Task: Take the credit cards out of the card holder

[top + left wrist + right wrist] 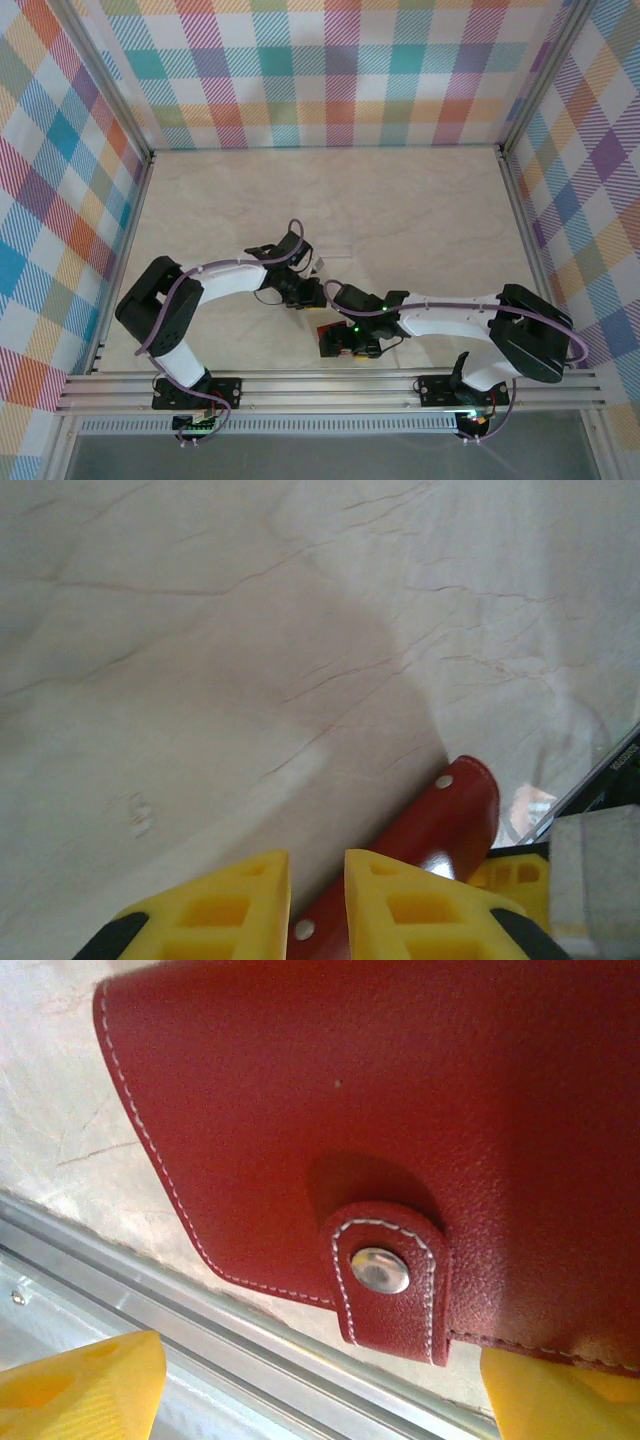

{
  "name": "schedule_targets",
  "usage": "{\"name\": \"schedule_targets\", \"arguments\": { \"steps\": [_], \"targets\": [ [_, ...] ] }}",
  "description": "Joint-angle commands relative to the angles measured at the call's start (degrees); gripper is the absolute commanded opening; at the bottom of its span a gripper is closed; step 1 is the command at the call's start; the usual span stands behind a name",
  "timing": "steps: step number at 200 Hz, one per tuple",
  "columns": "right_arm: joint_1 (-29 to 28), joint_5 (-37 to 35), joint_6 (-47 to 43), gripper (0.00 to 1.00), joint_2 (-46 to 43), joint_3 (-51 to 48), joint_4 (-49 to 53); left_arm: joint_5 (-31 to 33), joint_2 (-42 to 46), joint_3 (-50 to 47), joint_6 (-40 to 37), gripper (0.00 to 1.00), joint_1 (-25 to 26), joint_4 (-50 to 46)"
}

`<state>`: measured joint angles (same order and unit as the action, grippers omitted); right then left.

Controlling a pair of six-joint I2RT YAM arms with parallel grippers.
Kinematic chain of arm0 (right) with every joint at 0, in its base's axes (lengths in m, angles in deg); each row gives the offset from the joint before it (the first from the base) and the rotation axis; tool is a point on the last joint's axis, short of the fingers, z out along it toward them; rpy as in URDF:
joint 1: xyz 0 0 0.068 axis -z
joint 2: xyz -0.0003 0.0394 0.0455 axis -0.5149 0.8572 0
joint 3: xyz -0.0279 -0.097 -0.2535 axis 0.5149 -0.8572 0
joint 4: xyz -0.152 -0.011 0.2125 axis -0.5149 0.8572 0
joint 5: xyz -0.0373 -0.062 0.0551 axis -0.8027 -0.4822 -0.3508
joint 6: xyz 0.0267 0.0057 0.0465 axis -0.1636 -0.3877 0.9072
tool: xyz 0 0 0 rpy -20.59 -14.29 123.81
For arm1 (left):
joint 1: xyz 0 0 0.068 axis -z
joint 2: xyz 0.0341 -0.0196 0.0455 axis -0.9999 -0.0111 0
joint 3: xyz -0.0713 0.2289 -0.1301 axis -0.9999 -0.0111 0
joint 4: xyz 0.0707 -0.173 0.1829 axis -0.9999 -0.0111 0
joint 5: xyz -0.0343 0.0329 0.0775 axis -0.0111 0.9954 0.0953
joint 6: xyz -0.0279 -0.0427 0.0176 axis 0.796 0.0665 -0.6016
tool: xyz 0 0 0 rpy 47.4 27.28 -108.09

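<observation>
Between the yellow fingers of the left end effector (308,862), which stand almost together with just a narrow slot between them, sits an edge of the card holder (440,820). The red leather fills the bottom of that slot, a small metal stud showing there. From the slot the holder runs forward and to the right of the end effector as a glossy red strip, with a second stud near its far, rounded end. It looks pinched by these fingers, and beyond them lies the pale marbled table (200,630).

Just ahead of the right end effector (320,1360) the same holder hangs close, its closed outer face turned toward the wrist, white stitching along the edge and the snap tab (385,1275) buttoned down. These fingers stand spread wide. The finger at the left of this wrist view is clear of the leather, while the other one (545,1390) sits right at the holder's lower edge. Whether it presses on it I cannot tell. Below the holder runs the table's aluminium rail (200,1330).
</observation>
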<state>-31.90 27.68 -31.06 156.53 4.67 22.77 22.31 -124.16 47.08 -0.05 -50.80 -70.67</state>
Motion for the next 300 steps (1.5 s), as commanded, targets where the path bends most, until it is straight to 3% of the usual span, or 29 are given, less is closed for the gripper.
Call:
{"name": "schedule_targets", "arguments": {
  "steps": [1,77,111,156,187,237,253,279,300],
  "targets": [
    [1.63,-3.59,-0.07,0.82,1.38,2.64,-0.78,-1.12,3.88,-2.89,0.71,0.23,-3.13,0.73],
    [6.86,-3.17,-6.68,0.79,10.63,12.08,-1.77,-3.54,13.72,-9.89,-1.21,0.26,-15.63,-2.81],
    [7.58,-4.96,-9.13,0.76,16.13,19.19,2.43,-2.33,16.04,-10.62,-1.49,0.26,-16.67,-5.1],
    [7.57,-9.72,-10.56,0.69,21.85,26.5,7.97,4.06,21.24,-11.21,0.16,0.26,-17.56,-8.75],
    [7.61,-10.76,-12.51,0.69,21.2,27.65,9.06,2.28,23.52,-13.77,3.11,0.25,-16.97,-7.55],
    [9.98,-6.29,-34.1,0.79,13.62,23.62,6.25,-0.61,23.52,-19.05,10.24,0.26,-13.79,2.36],
    [11.42,-4.12,-43.12,0.78,10.56,20.59,3.93,-0.83,21.61,-19.15,11.48,0.26,-12.46,6.61],
    [14.87,-0.47,-54.43,0.66,6.7,16.56,1.06,-1.15,17.51,-19.32,13.4,0.32,-11.36,12.06],
    [17.77,1.67,-61.03,0.66,5.68,15.08,0.26,-1.62,13.55,-18.81,13.3,0.34,-11.14,14.52]
  ]
}}
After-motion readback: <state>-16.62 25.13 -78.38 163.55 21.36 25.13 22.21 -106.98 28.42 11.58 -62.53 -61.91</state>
